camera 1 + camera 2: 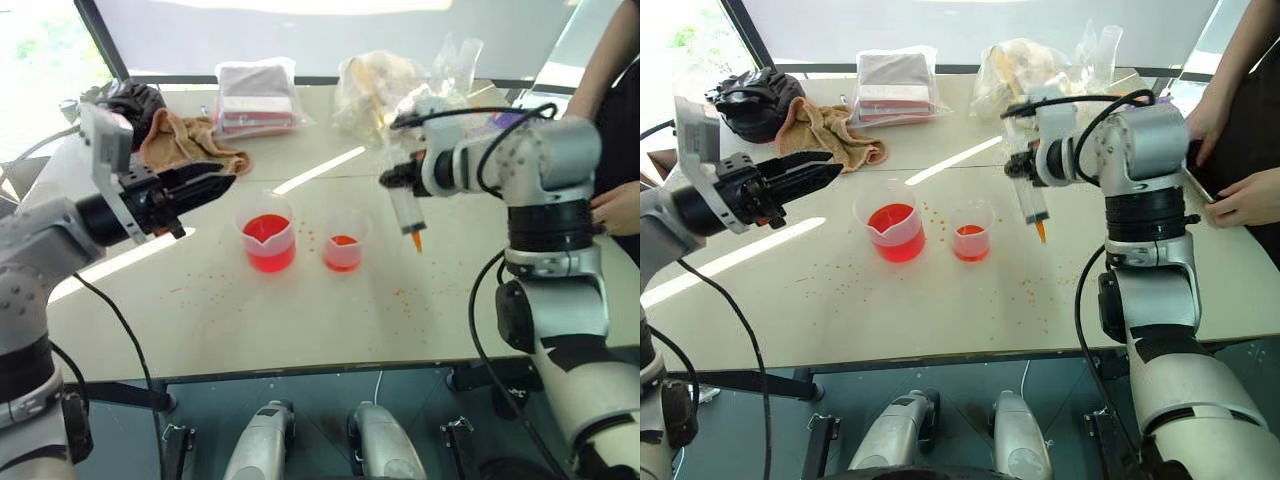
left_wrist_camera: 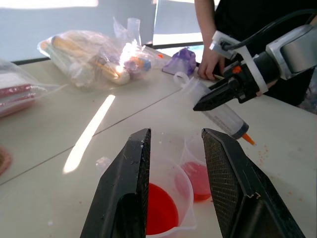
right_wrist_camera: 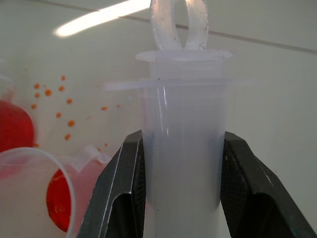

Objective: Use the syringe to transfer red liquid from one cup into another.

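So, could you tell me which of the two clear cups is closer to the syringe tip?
The smaller, narrower cup. It stands nearer the syringe held in the right gripper; the wider cup with the spout holds more red liquid and stands toward the left gripper.

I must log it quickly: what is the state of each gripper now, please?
Left gripper: open, holding nothing, above the table.
Right gripper: closed on the syringe, tip pointing down.

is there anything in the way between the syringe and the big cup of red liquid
Only the smaller cup. The right end effector holds the syringe tip-down above bare table, to the right of both cups. The smaller cup stands between it and the larger beaker, but the path over the top is open.
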You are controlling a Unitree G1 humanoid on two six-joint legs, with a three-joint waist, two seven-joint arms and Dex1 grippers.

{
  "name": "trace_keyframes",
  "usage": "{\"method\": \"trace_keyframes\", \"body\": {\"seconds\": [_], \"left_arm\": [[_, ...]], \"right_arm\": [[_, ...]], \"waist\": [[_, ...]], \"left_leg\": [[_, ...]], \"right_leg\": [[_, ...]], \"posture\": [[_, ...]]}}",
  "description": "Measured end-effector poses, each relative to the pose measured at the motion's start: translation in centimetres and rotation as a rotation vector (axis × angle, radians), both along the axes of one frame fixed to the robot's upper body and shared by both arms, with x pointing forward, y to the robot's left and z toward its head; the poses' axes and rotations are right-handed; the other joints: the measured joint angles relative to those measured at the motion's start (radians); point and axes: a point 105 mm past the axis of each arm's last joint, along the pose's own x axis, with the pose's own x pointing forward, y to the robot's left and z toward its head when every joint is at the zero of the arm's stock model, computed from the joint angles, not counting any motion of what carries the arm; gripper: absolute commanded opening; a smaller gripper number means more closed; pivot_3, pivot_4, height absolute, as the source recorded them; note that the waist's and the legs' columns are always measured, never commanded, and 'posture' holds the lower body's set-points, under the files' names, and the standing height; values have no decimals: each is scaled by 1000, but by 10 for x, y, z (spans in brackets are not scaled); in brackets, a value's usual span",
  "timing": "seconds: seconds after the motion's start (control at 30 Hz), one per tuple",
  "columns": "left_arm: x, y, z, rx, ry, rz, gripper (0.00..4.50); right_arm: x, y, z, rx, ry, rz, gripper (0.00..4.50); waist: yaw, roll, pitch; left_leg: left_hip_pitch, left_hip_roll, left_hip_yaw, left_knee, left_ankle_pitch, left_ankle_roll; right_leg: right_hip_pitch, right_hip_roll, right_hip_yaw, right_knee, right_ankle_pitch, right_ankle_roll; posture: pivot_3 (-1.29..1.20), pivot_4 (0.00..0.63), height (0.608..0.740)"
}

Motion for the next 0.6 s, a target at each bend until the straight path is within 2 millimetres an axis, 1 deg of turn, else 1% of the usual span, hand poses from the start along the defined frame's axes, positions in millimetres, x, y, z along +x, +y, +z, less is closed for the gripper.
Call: {"method": "trace_keyframes", "body": {"seconds": [0.13, 0.2, 0.23, 0.27, 0.33, 0.4, 0.5, 0.53, 0.6], "left_arm": [[-3, -1, 3, -10, -11, 7, 1741], [-5, -2, 1, -15, -3, 8, 1751], [-6, -3, -1, -16, 4, 10, 1751], [-6, -2, -2, -16, 7, 14, 1751], [-7, -4, -2, -18, 8, 12, 1751], [-9, -6, -1, -21, 6, 7, 1751], [-9, -12, -4, -21, 21, -13, 1751], [-10, -14, -5, -20, 26, -23, 1751], [-11, -16, -8, -19, 38, -37, 1751]], "right_arm": [[0, 0, -20, -26, 73, -13, 1381], [0, 1, -30, -38, 95, -20, 2426], [0, 0, -39, -44, 122, -30, 2800], [-1, -1, -46, -50, 142, -36, 3295], [-2, -3, -57, -58, 169, -40, 4375], [-1, -3, -58, -59, 168, -38, 4454], [2, -6, -54, -60, 131, -27, 4454], [3, -8, -51, -60, 113, -24, 4454], [7, -18, -37, -79, 16, -10, 4454]], "waist": [[-2, 0, 0], [-2, 0, 0], [-2, 0, 0], [-2, 0, 0], [-2, 0, 0], [-2, 0, 0], [0, 0, 0], [0, 0, 0], [1, 0, 0]], "left_leg": [[0, 0, 0, 0, 0, 0], [0, 0, 0, 0, 0, 0], [0, 0, 0, 0, 0, 0], [0, 0, 0, 0, 0, 0], [0, 0, 1, 0, 0, 0], [0, 0, 1, 0, 0, 0], [0, 0, 0, 0, 0, 0], [0, 0, 1, 0, 0, 0], [0, 0, 1, 1, 0, 0]], "right_leg": [[0, 0, 0, 0, 0, 0], [0, 0, 0, 0, 0, 0], [0, 0, 0, 0, 0, 0], [0, 1, 0, 0, 0, 0], [0, 1, 0, 0, 0, 0], [0, 1, 0, 0, 0, 0], [0, 1, 0, 0, 0, 0], [0, 1, 0, 0, 0, 0], [0, 1, -1, 0, 0, 0]], "posture": [[0, 150, 736], [0, 150, 736], [0, 150, 736], [0, 150, 736], [0, 150, 736], [0, 150, 736], [0, 150, 736], [0, 150, 736], [0, 150, 736]]}}
